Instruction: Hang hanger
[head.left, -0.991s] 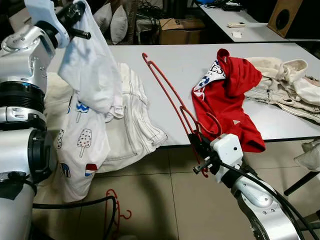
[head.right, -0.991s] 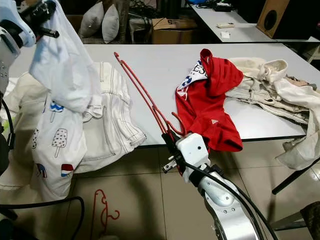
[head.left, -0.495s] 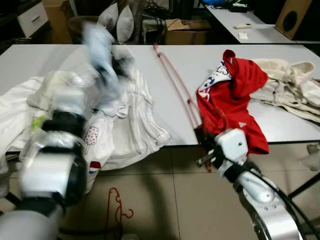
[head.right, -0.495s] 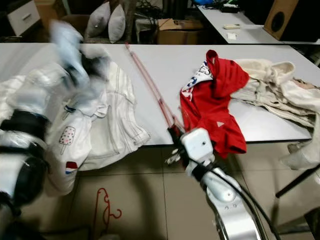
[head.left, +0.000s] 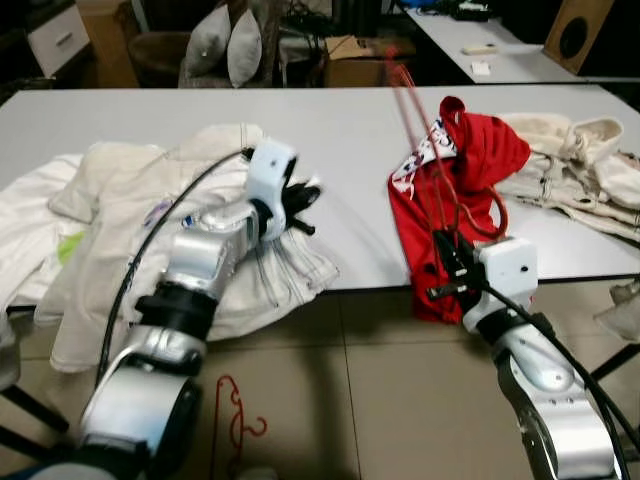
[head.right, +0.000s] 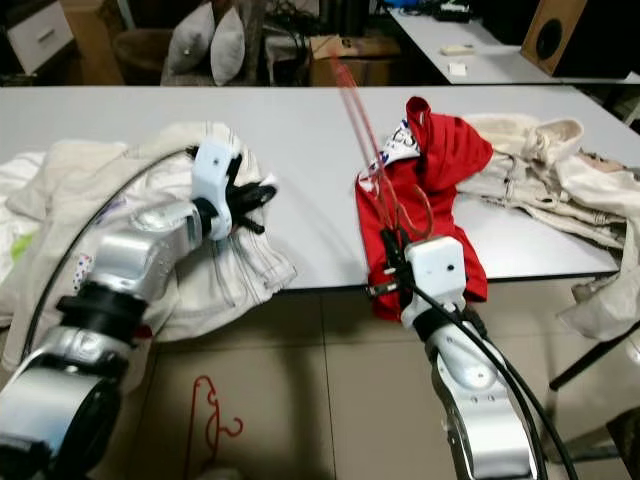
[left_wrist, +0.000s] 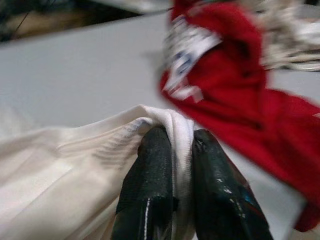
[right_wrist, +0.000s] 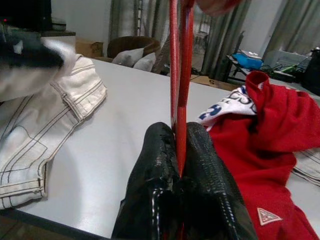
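A thin red hanger (head.left: 415, 130) stands nearly upright in front of the table edge, blurred, with my right gripper (head.left: 447, 258) shut on its lower end. In the right wrist view both black fingers (right_wrist: 157, 165) pinch the red hanger (right_wrist: 179, 60). Just behind it a red shirt (head.left: 465, 175) lies on the grey table (head.left: 320, 120). My left gripper (head.left: 300, 203) is low over the table, shut on a fold of the white garment (left_wrist: 177, 127), which rests on the white clothes pile (head.left: 130, 200).
More cream clothes (head.left: 575, 160) lie heaped at the table's right end. A second red hanger (head.left: 235, 420) lies on the tiled floor near my left side. Cushions (head.left: 225, 45), a cardboard box (head.left: 350, 55) and another table stand beyond the far edge.
My left arm has come down from up high and laid the white garment on the pile, still pinching it. My right gripper swung the hanger from slanting over the table to nearly upright.
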